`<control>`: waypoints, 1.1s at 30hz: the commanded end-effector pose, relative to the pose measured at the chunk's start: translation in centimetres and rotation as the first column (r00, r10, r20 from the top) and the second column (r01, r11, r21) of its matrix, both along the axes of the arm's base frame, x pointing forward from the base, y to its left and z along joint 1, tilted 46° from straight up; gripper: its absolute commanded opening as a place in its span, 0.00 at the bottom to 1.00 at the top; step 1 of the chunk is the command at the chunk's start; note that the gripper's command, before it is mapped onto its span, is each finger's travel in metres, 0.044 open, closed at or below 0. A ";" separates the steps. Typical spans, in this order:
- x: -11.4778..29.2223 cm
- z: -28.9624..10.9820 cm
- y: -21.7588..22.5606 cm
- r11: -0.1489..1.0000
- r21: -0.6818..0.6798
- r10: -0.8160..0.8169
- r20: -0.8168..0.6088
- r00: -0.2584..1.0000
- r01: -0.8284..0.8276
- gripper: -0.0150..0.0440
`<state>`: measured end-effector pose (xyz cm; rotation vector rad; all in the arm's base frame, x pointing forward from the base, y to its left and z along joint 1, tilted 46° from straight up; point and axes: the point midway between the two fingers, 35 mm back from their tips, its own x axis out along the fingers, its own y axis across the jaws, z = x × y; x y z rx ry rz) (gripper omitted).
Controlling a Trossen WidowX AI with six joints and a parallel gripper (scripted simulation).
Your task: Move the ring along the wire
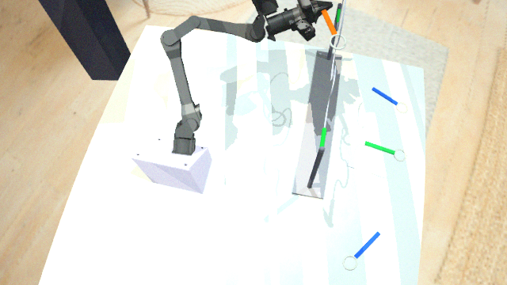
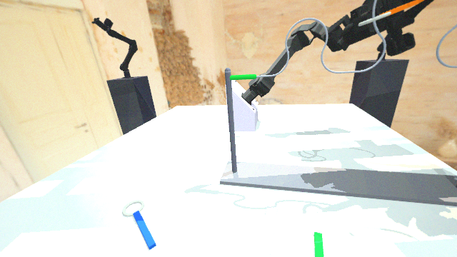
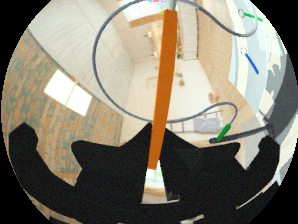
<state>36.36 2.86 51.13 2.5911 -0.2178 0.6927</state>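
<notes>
My gripper (image 1: 318, 9) is shut on the orange handle (image 1: 329, 22), high above the far end of the grey base plate (image 1: 317, 123). The white ring (image 1: 337, 41) hangs from the handle's lower end, near the far post (image 1: 329, 53) and below that post's green wire part (image 1: 337, 16). The thin grey wire (image 1: 330, 91) seems to pass through the ring. The near post (image 1: 314, 168) carries the other green part (image 1: 323, 136). In the exterior view the handle (image 2: 403, 6) is at the top right and the wire (image 2: 323, 50) loops there. The wrist view shows the handle (image 3: 162, 90) between my fingers.
Spare rings lie on the table right of the plate: a blue-handled one (image 1: 386, 96), a green-handled one (image 1: 380, 148) and another blue-handled one (image 1: 366, 245). My white base block (image 1: 174, 170) stands to the left. A dark pedestal (image 1: 85, 36) stands beyond the table's left corner.
</notes>
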 end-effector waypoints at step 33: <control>0.1 0.2 0.3 0.955 0.297 -0.004 0.052 0.999 -0.012 0.00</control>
